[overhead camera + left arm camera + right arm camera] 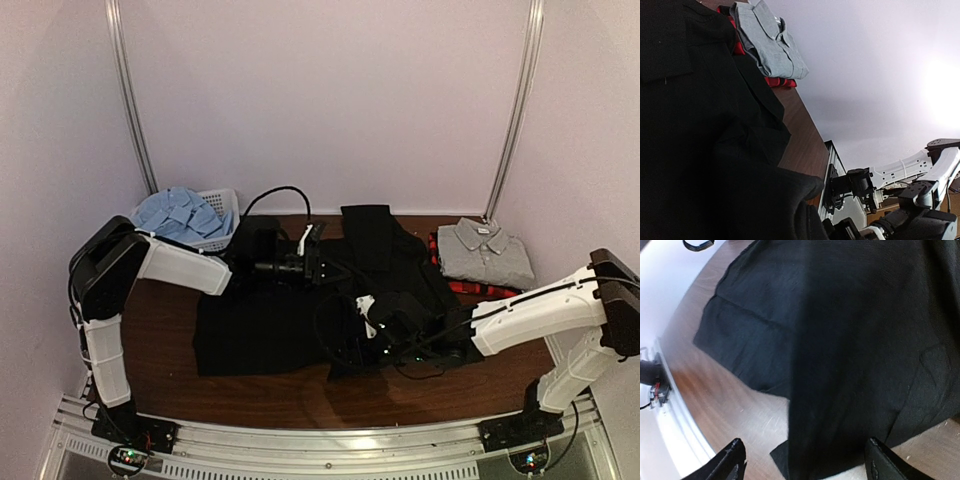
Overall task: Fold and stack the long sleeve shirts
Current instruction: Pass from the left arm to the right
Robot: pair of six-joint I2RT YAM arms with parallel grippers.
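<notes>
On the dark wooden table (170, 345), centre: one black shirt (255, 335), lying opened out and mostly flat, with one part running toward the back edge and rumpled folds under the two grippers.

At the back right of the table: one grey shirt (485, 250), folded, collar uppermost, resting on top of one red-and-black plaid shirt (470, 288), also folded, which showed only as a strip along the near and left edges of the grey one. The pair sat just beside the black shirt's right side.

At the back left corner: one white mesh basket (228, 203), holding one light blue shirt (178, 215), which was crumpled and heaped above the rim.

Left gripper (320, 255): reached across from the left and was low over the upper middle of the black shirt, with jaws pressed together. Its fingers were lost against the dark cloth in its wrist view, so whether it pinched any fabric could not be told.

Right gripper (805, 460): reached in from the right and was poised above the near edge of the black shirt, with its fingers (732, 460) spread wide. A fold of the shirt was between them, and bare wood showed below the hem.
</notes>
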